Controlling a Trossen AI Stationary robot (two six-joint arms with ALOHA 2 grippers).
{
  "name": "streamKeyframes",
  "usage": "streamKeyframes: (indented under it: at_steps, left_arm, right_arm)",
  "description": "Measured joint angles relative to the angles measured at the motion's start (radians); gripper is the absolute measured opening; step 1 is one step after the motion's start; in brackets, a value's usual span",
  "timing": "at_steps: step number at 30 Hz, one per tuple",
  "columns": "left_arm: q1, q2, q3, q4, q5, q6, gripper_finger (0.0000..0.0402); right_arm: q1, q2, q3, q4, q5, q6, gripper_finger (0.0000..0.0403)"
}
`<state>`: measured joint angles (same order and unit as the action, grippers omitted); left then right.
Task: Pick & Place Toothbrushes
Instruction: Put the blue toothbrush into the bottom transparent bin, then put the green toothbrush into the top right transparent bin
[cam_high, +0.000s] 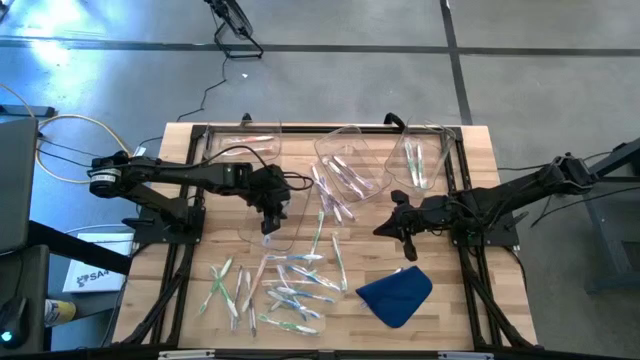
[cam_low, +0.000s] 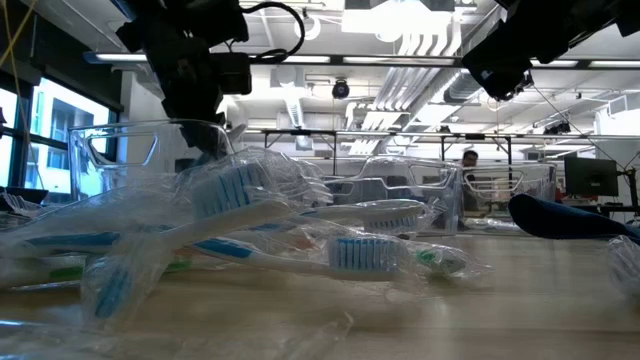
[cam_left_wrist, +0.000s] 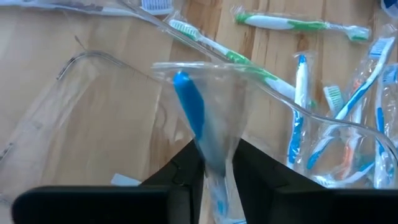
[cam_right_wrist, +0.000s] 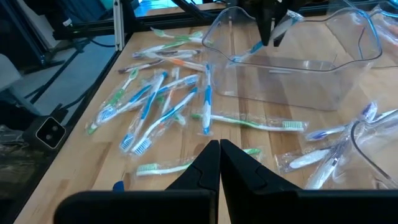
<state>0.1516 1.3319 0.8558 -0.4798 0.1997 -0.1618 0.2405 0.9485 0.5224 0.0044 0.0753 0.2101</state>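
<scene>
I am holding a light, slippery, plastic-wrapped blue toothbrush (cam_left_wrist: 189, 109) by its handle in the left gripper (cam_left_wrist: 214, 171), over the clear plastic bin (cam_high: 272, 215) at the table's left-centre. The right gripper (cam_right_wrist: 219, 163) is waiting, fingers pressed together.

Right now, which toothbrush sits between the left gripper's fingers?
The wrapped blue-handled toothbrush, held by the left gripper over a clear bin; many others lie loose on the table.

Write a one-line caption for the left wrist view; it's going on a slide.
Left hand holds a wrapped blue toothbrush over a clear bin, more toothbrushes scattered beyond.
</scene>
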Motion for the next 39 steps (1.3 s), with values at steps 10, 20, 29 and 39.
streamKeyframes:
  at_steps: [10, 20, 29, 39]
  left_arm:
    - [0.0, 0.0, 0.0, 0.002, 0.0, 0.034, 0.014]
    - [0.083, 0.0, 0.138, -0.076, 0.093, 0.09, 0.0145]
    - [0.097, 0.0, 0.274, -0.118, 0.106, 0.139, 0.0145]
    - [0.095, -0.001, 0.312, -0.098, 0.091, 0.289, 0.0145]
  right_arm:
    - [0.0, 0.0, 0.0, 0.0, 0.0, -0.004, 0.0004]
    - [0.0, 0.0, 0.0, 0.0, 0.0, -0.004, 0.0004]
    - [0.0, 0.0, 0.0, 0.0, 0.0, -0.004, 0.0004]
    - [0.0, 0.0, 0.0, 0.012, 0.003, 0.006, 0.0004]
